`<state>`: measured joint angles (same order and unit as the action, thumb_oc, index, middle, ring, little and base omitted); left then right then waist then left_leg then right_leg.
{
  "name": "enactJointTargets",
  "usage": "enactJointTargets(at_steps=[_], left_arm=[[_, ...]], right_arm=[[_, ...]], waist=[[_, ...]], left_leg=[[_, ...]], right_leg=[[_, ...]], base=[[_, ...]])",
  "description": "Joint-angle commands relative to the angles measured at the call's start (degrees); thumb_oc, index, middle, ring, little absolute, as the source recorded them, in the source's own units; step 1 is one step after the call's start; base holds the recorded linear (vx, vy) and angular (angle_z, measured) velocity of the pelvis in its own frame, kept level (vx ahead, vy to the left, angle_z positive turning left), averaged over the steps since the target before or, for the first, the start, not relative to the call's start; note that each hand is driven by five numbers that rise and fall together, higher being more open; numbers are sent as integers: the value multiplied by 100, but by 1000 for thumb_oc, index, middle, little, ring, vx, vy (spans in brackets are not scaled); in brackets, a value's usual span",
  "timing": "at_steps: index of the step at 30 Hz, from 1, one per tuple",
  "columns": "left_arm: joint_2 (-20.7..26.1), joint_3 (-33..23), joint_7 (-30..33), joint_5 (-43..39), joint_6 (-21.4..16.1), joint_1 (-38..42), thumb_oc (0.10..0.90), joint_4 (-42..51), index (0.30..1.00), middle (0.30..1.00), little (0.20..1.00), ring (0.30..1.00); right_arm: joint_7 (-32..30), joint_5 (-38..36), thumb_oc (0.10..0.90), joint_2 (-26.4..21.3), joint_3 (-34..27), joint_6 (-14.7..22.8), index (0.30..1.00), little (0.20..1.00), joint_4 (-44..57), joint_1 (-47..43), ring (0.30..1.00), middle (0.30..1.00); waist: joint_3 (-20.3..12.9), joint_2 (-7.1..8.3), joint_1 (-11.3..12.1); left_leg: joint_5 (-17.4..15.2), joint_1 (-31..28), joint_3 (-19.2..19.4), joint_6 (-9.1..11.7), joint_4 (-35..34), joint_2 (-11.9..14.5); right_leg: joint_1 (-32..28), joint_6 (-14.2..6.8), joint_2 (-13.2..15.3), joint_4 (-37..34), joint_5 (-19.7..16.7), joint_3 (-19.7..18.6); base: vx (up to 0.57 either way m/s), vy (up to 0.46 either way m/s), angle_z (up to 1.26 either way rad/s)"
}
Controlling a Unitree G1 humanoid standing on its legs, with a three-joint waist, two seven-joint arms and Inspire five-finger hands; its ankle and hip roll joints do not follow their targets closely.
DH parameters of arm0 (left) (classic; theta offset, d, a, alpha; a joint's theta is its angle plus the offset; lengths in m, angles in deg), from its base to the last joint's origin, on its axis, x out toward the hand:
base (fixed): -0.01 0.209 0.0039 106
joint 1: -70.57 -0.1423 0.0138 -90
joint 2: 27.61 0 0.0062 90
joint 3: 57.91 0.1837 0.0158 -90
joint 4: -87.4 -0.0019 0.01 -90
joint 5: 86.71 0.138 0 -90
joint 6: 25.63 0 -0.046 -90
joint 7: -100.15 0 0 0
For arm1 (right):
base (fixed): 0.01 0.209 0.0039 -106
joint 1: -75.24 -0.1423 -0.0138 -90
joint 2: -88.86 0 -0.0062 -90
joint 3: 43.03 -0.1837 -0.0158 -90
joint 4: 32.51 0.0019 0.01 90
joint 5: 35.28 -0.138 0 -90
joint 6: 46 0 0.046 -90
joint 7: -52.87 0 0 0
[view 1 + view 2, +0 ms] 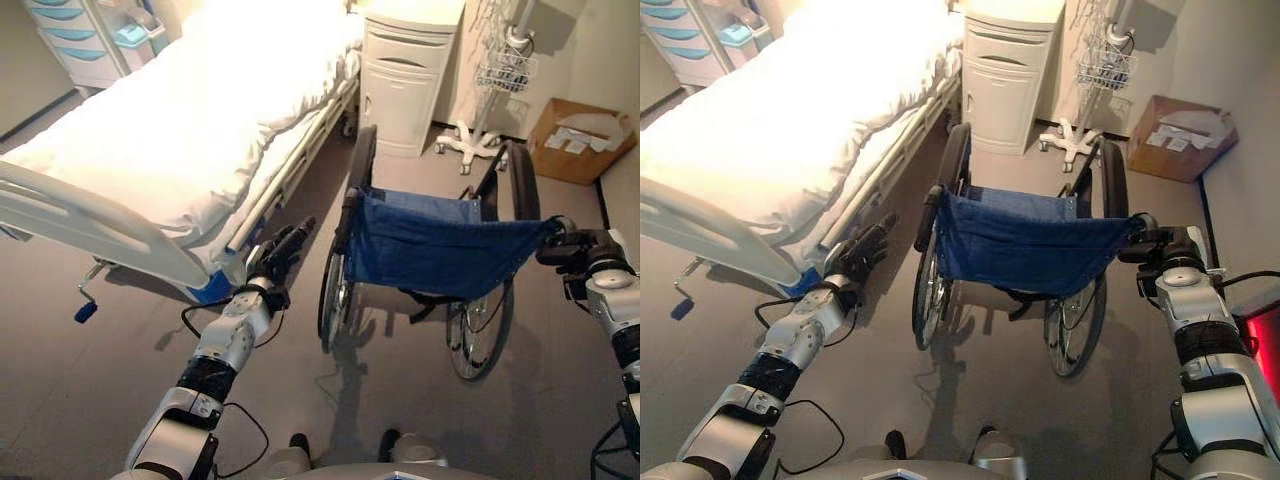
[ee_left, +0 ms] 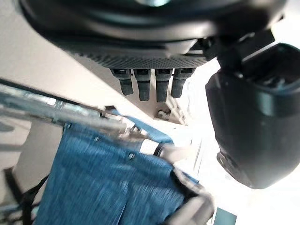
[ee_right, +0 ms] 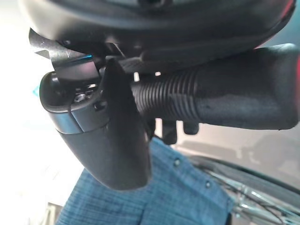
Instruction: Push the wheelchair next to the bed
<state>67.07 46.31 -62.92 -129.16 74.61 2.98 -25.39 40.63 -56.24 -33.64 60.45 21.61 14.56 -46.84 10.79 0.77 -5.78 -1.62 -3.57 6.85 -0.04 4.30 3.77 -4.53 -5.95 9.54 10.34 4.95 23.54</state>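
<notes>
The wheelchair (image 1: pixel 440 250) has a blue cloth backrest and stands with its back toward me, just right of the bed (image 1: pixel 180 120) with white covers. My right hand (image 1: pixel 575 250) is shut on the wheelchair's right push handle (image 3: pixel 225 96); in the right wrist view the ribbed black grip lies between thumb and palm. My left hand (image 1: pixel 278 255) reaches out with straight fingers between the bed's foot end and the left push handle (image 1: pixel 347 215), a short way off it and holding nothing. The blue backrest (image 2: pixel 108 187) lies past its fingers in the left wrist view.
A white bedside cabinet (image 1: pixel 405 70) stands ahead of the wheelchair. A wheeled stand with a wire basket (image 1: pixel 480 140) and a cardboard box (image 1: pixel 580 140) are at the right wall. A drawer cart (image 1: pixel 80 40) is far left. The bed's blue crank (image 1: pixel 87 312) juts out low.
</notes>
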Motion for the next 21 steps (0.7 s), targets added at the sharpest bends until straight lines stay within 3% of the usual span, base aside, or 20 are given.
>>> enactJointTargets(at_steps=[1,7,10,14,21], left_arm=[[228,-222,178,-320,-795,522,800,490,900,900,900,900],[340,-195,-834,-428,-593,433,800,561,900,900,900,900],[599,-51,-1931,-325,-158,321,800,799,900,900,900,900],[884,116,-2715,-140,115,306,800,967,900,900,900,900],[1121,490,-3089,-69,218,724,800,926,900,900,900,900]], right_arm=[[82,-385,400,1304,305,628,300,300,151,-536,300,300],[27,-333,400,1274,228,565,300,300,233,-453,300,300],[19,-306,400,1221,153,556,300,300,370,-306,300,300],[49,-264,400,1197,145,591,300,300,380,-247,300,300],[190,-177,400,1274,310,665,300,300,163,-392,300,300]], waist=[[-383,122,612],[-327,98,603],[-304,52,602],[-285,1,604],[-304,-58,552]], left_leg=[[-675,-884,244,-133,-139,-586],[-678,-919,120,-179,-200,-689],[-647,-952,75,-195,-283,-741],[-623,-995,44,-219,-373,-784],[-616,-1079,49,-257,-470,-845]], right_leg=[[864,-276,-114,-110,-1024,-445],[960,-331,-76,-138,-1170,-441],[1017,-371,-39,-182,-1317,-464],[1061,-407,5,-193,-1439,-473],[1109,-465,83,-160,-1573,-519]], base=[[19,37,31],[-3,65,11],[-12,97,15],[-13,79,25],[6,58,-5]])
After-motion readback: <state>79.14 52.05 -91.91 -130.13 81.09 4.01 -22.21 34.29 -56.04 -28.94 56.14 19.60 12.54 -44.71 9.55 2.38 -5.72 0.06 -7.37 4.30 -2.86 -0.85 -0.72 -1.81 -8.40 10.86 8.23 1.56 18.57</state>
